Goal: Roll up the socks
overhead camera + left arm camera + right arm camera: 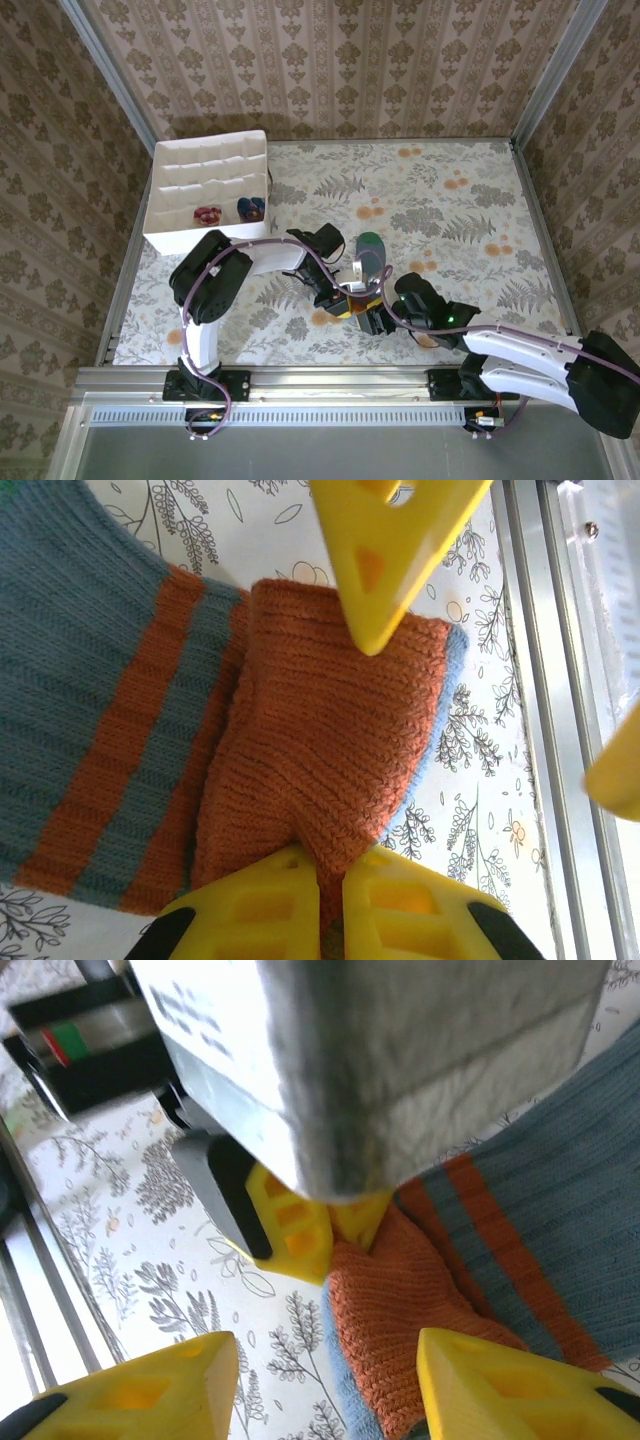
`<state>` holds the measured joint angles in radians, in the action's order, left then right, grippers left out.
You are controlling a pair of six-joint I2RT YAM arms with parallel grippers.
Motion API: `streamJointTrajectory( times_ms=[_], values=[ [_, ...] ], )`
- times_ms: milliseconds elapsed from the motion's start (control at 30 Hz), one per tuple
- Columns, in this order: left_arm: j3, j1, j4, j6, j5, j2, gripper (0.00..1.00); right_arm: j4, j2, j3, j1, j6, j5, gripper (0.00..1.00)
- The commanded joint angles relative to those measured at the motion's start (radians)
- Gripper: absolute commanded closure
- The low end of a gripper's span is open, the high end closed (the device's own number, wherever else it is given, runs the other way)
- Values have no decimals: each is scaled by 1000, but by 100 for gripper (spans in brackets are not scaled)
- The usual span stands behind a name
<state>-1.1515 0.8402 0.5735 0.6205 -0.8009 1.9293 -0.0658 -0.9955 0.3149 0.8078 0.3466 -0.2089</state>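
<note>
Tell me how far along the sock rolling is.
Looks done: two colourful bundles, apparently rolled socks, sit in the white box. In hand: the left gripper pinches the folded orange cuff of the grey-blue sock; the right gripper is open beside it. Left: most of that sock lies flat, unrolled.

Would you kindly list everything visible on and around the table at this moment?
grey-blue sock: one, grey-blue with green toe, orange cuff and stripes, lying mid-table.
maroon sock: one, maroon, bundled, in the box's near row.
purple sock: one, dark purple, bundled, in the same row, to the right.
white box: one, white, partitioned, far-left part of the table.
table: one, floral-patterned cloth, between wallpapered walls.
left gripper: one, yellow fingers, shut on the grey-blue sock's orange cuff.
right gripper: one, yellow fingers, open, at the same cuff.
</note>
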Motion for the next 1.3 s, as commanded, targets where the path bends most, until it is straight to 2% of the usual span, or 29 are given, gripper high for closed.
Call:
streamJointTrajectory(
  times_ms=[0, 233, 600, 667, 767, 867, 900, 933, 1033, 1167, 1267],
  values=[
    [14, -10, 35, -19, -46, -13, 100, -30, -46, 27, 6, -62, 25, 48],
    [1, -34, 46, -15, -76, -6, 100, -47, -159, 34, 6, -38, 52, 47],
    [12, -75, 12, -40, -158, -2, 100, -46, -131, 10, 12, -40, 120, 49],
    [20, -78, -13, -52, -167, -6, 100, -46, -136, 13, 13, -46, 120, 55],
    [28, -79, -40, -65, -169, -11, 100, -46, -149, 22, 15, -52, 109, 78],
    [46, -81, -84, -82, -150, -23, 100, -27, -150, 31, 14, -40, 102, 93],
    [67, -81, -119, -94, -134, -39, 98, -14, -146, 34, 11, -24, 95, 96],
    [101, -83, -177, -116, -112, -64, 91, -1, -142, 40, 6, -4, 79, 99],
    [250, -94, -432, -186, -52, -176, 77, 31, -142, 43, -26, 77, 28, 100],
    [437, -121, -763, -251, 4, -320, 68, 47, -141, 31, -65, 173, -19, 100],
    [527, -133, -934, -267, 22, -385, 63, 75, -148, 34, -98, 225, -44, 100]
  ],
)
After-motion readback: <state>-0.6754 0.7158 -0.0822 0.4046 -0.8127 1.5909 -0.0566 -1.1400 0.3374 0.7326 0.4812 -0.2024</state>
